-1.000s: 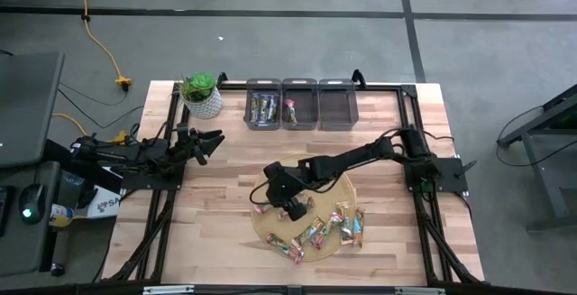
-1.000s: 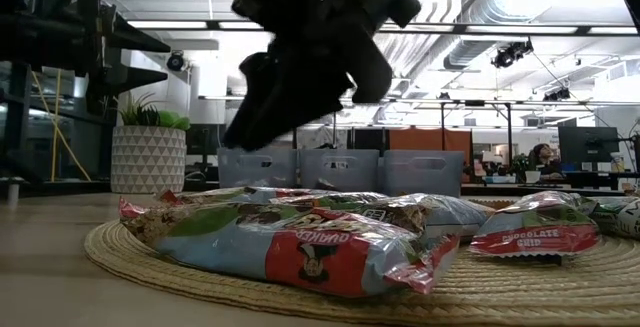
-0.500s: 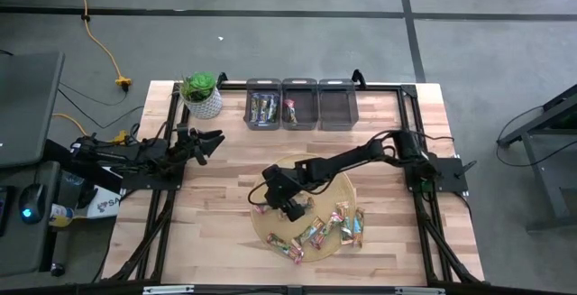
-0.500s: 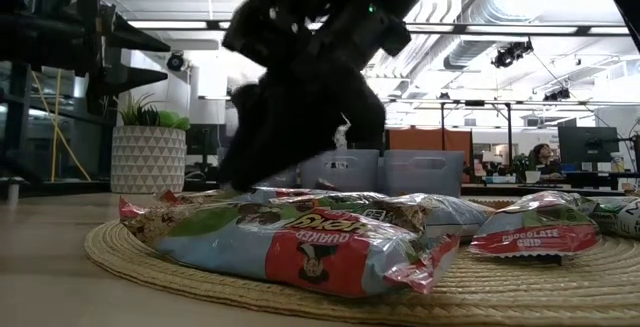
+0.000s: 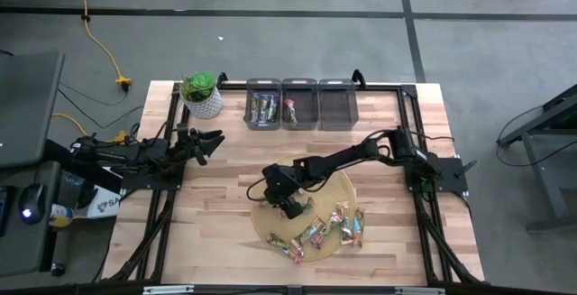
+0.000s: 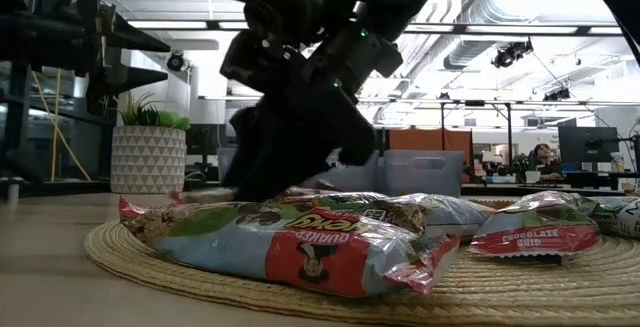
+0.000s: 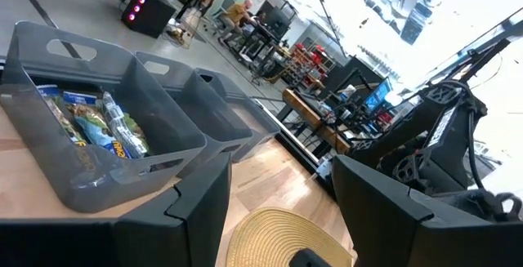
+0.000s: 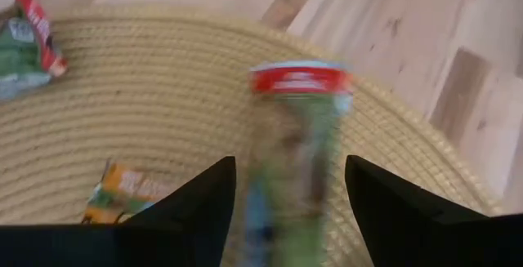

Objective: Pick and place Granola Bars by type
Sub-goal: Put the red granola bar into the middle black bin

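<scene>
Several granola bars [image 5: 320, 232] in shiny wrappers lie flat on a round straw mat [image 5: 335, 187]. My right gripper [image 5: 288, 205] is low over the mat's left part, slanting down and open. In the right wrist view a green bar with a red end [image 8: 298, 128] lies on the mat between its two fingers [image 8: 196, 210], and no touch shows. In the low view the gripper [image 6: 285, 162] reaches down to the heap of bars [image 6: 300, 247]. My left gripper [image 7: 278, 218] waits open at the table's left edge [image 5: 209, 140].
Three grey bins stand in a row at the far edge: the left one [image 5: 263, 106] holds a few bars, the middle one [image 5: 299, 106] holds one, and the right one [image 5: 336, 106] stands beside it. A potted plant [image 5: 201, 92] stands far left.
My right gripper has gone down toward the bars on the mat's left part, staying open. The bars have kept their places.
</scene>
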`<state>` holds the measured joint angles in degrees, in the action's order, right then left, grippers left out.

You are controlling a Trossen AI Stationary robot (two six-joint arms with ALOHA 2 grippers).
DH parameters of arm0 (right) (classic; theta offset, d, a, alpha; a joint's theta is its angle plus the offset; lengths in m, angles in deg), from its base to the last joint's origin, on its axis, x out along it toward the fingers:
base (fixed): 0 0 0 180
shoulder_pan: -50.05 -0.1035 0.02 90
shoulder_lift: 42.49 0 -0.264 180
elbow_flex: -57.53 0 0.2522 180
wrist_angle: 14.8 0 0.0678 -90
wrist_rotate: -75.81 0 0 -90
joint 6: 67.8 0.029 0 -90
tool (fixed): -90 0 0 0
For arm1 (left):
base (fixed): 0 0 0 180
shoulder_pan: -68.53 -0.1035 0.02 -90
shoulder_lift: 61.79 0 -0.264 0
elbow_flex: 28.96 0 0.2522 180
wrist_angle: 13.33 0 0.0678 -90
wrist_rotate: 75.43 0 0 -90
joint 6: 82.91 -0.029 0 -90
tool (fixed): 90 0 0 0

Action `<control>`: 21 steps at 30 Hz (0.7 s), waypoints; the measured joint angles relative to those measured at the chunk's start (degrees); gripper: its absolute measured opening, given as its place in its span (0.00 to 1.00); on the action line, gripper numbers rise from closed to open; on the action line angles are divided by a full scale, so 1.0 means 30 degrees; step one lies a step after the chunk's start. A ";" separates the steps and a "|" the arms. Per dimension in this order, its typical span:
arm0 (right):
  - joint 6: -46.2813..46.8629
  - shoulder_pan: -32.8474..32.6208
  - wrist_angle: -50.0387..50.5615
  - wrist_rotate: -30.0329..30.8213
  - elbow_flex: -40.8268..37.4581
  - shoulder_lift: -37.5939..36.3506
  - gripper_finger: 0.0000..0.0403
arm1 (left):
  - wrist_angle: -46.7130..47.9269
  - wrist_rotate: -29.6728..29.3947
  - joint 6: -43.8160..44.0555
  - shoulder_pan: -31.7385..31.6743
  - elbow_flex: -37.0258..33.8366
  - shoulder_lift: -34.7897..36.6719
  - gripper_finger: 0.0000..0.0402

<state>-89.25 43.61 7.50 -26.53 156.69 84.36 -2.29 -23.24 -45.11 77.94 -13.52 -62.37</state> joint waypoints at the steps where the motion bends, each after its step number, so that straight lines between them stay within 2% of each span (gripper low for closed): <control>1: 0.0054 -0.0016 0.0116 -0.0010 -0.0007 0.0000 0.54 | -0.0007 0.0000 0.0000 0.0000 0.0000 0.0003 0.53; 9: 0.0398 -0.0020 0.0225 -0.0025 -0.0007 0.0007 0.52 | -0.0022 0.0000 0.0000 -0.0001 0.0000 0.0000 0.53; 21: 0.1007 -0.0020 0.0262 0.0090 0.0036 0.0255 0.32 | -0.0029 -0.0007 0.0000 0.0000 0.0000 0.0000 0.53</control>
<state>-86.23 43.55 8.28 -26.26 156.80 85.13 -2.37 -23.26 -45.11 77.94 -13.52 -62.37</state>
